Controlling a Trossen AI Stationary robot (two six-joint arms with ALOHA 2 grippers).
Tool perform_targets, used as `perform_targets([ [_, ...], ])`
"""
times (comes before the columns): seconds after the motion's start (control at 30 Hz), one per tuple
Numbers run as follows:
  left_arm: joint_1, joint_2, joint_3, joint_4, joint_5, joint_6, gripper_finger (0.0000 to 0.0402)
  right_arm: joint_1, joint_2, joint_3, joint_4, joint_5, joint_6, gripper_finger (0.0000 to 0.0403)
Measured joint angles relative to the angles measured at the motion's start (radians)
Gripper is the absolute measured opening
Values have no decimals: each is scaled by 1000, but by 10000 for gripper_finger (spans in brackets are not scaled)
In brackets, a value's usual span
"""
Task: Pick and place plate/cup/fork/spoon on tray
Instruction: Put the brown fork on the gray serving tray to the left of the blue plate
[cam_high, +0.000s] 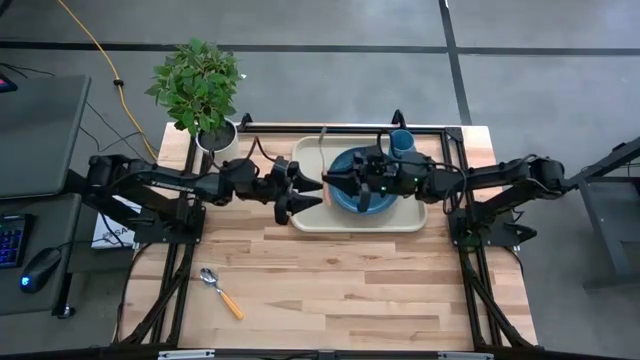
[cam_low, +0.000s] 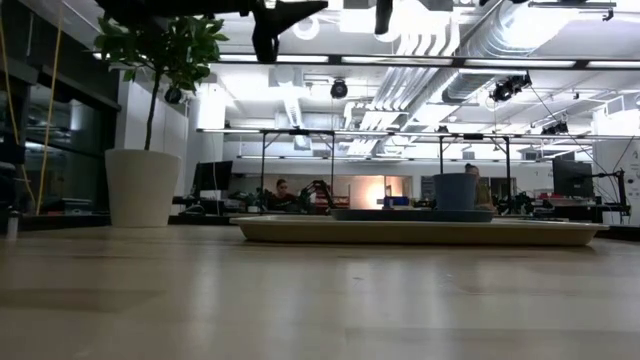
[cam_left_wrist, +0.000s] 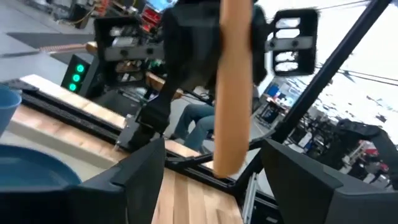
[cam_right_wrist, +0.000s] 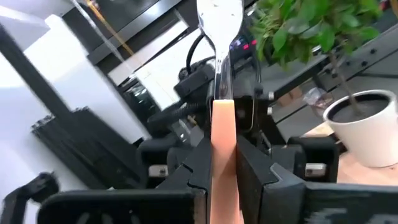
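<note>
Orange-handled fork (cam_right_wrist: 222, 124) stands pinched in right claw (cam_right_wrist: 222, 177).

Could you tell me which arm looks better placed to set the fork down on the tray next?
Right, probably. The right gripper is shut on the fork and hangs above the plate on the tray. The left gripper is open beside it, at the tray's edge, holding nothing.
</note>
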Motion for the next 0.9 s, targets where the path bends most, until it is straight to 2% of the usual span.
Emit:
perform_targets([
  [0.13, -12, 32, 5, 12, -2, -16, 250, 2, 20, 0, 7, 63, -30, 26],
  [0.37, -38, 120, 94, 11, -46, -16, 250, 2, 61, 0, 37, 53, -9, 26],
  [0.47, -27, 133, 106, -4, -43, -16, 236, 7, 60, 0, 42, 53, -26, 26],
  [0.63, 0, 126, 105, -40, 4, -16, 167, 7, 59, 0, 26, 53, -39, 26],
  [0.83, 25, 122, 106, -36, 44, -16, 38, 7, 59, 0, -11, 52, -34, 26],
  [0.9, 30, 122, 106, -37, 42, -16, 35, 6, 59, 0, -12, 51, -34, 26],
])
